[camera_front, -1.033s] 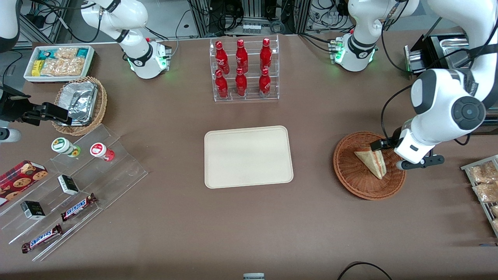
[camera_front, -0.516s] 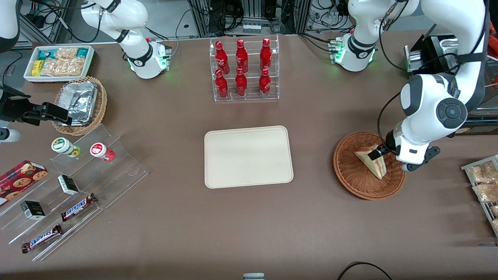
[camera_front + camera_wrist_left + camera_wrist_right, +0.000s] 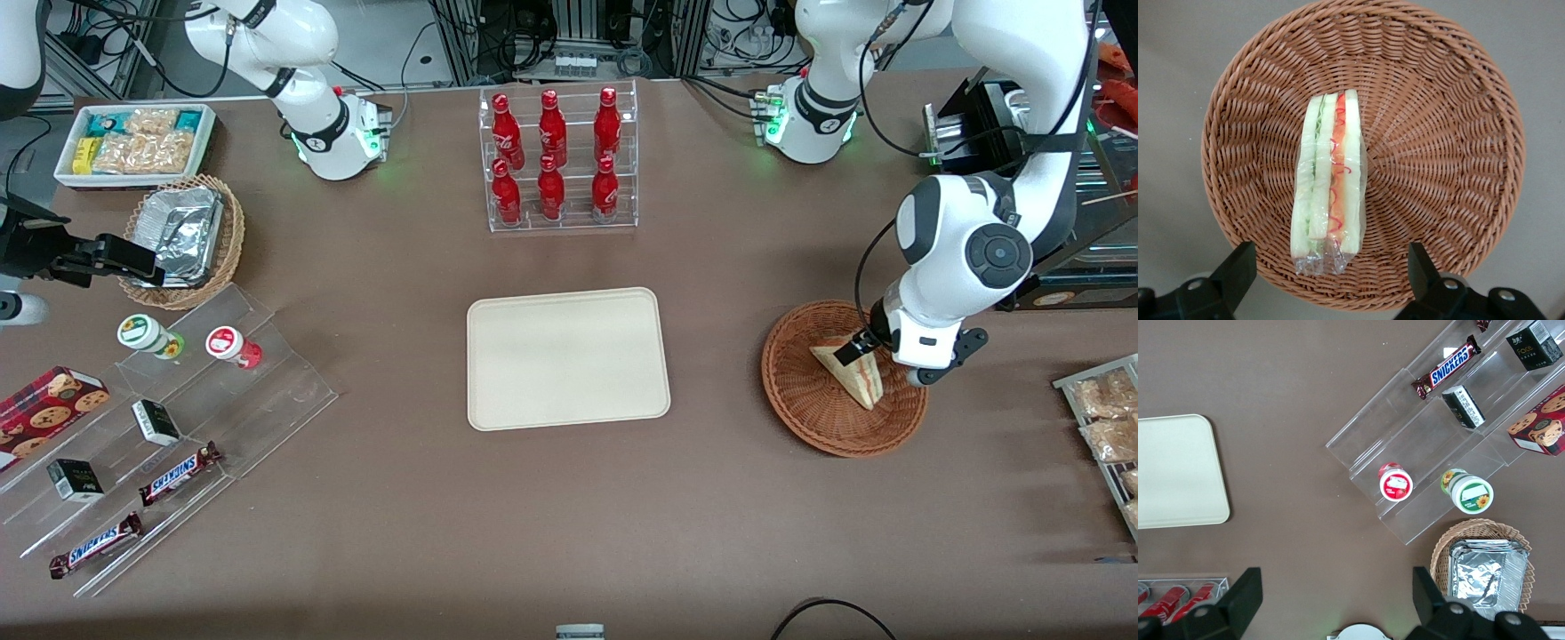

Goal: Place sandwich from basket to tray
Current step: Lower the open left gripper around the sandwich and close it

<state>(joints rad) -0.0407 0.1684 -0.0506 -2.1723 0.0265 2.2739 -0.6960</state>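
Observation:
The sandwich [image 3: 855, 378] is a clear-wrapped wedge of pale bread with red and green filling, lying in the round reddish-brown wicker basket [image 3: 805, 404] at the working arm's end of the table. My gripper [image 3: 867, 356] hovers just above the sandwich. In the left wrist view the sandwich [image 3: 1328, 180] lies with its cut edge up on the basket [image 3: 1438, 153] floor, and the gripper [image 3: 1330, 267] is open, its black fingers [image 3: 1238, 267] wide apart on either side of the wedge's wrapped end, touching nothing. The cream tray [image 3: 567, 357] sits bare at mid-table.
A clear rack of red bottles [image 3: 558, 160] stands farther from the camera than the tray. Toward the parked arm's end are a tan basket with foil containers [image 3: 182, 240], a white snack bin [image 3: 133, 142] and a clear stepped shelf [image 3: 160, 418]. A rack of packets [image 3: 1107, 418] lies beside the basket.
My gripper has come down over the basket and turned at the wrist, now sitting directly above the sandwich. The sandwich and basket have not moved.

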